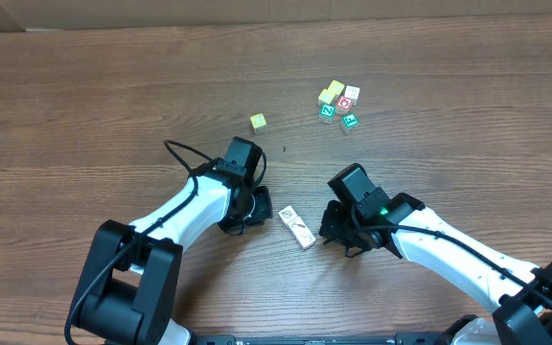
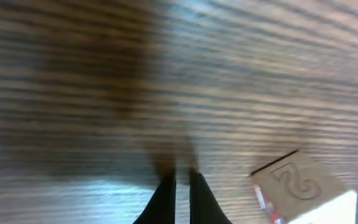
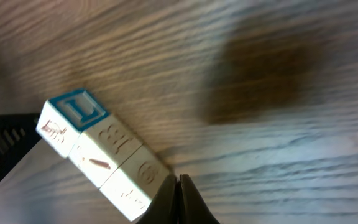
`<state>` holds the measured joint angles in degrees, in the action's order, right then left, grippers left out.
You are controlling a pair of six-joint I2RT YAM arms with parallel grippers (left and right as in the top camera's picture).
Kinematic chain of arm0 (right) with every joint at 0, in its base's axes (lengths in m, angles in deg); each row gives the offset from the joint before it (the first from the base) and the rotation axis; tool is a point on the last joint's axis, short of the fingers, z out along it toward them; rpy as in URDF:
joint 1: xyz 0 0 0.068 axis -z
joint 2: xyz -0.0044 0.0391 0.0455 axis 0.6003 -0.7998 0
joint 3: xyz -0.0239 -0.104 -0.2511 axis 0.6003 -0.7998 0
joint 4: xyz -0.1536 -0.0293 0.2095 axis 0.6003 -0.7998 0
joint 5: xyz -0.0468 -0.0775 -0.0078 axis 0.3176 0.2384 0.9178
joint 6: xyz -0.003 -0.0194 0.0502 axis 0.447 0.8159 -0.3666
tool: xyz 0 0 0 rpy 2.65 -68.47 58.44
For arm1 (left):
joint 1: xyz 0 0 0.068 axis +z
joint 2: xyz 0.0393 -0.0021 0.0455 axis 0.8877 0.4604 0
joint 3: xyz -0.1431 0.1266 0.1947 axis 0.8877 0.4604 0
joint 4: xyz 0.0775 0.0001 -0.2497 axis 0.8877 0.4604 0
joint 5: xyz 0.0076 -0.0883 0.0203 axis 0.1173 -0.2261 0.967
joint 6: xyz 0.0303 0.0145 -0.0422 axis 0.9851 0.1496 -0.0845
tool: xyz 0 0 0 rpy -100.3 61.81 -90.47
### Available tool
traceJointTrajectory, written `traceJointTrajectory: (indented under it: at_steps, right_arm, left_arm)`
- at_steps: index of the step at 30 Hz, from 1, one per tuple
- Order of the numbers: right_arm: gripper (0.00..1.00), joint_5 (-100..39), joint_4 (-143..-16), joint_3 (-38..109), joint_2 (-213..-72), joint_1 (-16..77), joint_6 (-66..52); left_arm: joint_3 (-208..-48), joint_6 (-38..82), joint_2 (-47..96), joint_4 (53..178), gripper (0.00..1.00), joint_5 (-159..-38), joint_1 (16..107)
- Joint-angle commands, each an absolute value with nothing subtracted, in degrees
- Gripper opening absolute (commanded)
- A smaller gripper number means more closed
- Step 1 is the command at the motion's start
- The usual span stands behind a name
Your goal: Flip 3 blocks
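Near the desk's (image 1: 84, 96) front edge, three small pale wooden cubes (image 1: 296, 227) are lying in a diagonal row between the left gripper (image 2: 182, 180) and the right gripper (image 3: 179, 186), both pinched closed and empty, the right one sitting nearer, just beside the row's end.

Wood-grain desk (image 1: 84, 86), matt wooden blocks (image 3: 101, 155)
Desk was smooth with a slight sheen; blocks pale, unvarnished; arm shells (image 1: 448, 251) were glossy white plastic.
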<state>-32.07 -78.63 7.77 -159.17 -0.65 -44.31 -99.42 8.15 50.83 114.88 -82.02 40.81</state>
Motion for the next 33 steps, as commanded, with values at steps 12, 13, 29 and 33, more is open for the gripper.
traceJointTrajectory:
  at_steps: [12, 13, 29, 33]
  right_arm:
    - [0.04, -28.23, -75.22, 8.8, -162.64, -1.72, -44.03]
    - [0.04, -28.23, -74.9, 8.8, -162.64, -1.92, -44.03]
    - [0.04, -29.91, -72.95, 7.22, -162.71, -2.59, -44.09]
    - [0.04, -31.07, -72.47, 7.2, -162.71, -2.94, -44.09]
  left_arm:
    - [-96.58, 5.72, 52.56, 110.86, 0.04, -85.98, 39.49]
    - [-96.58, 5.72, 52.56, 110.84, 0.04, -86.18, 39.23]
    - [-96.58, 5.29, 52.56, 110.88, 0.04, -88.1, 37.42]
    - [-96.58, 5.29, 52.56, 110.88, 0.04, -88.1, 37.42]
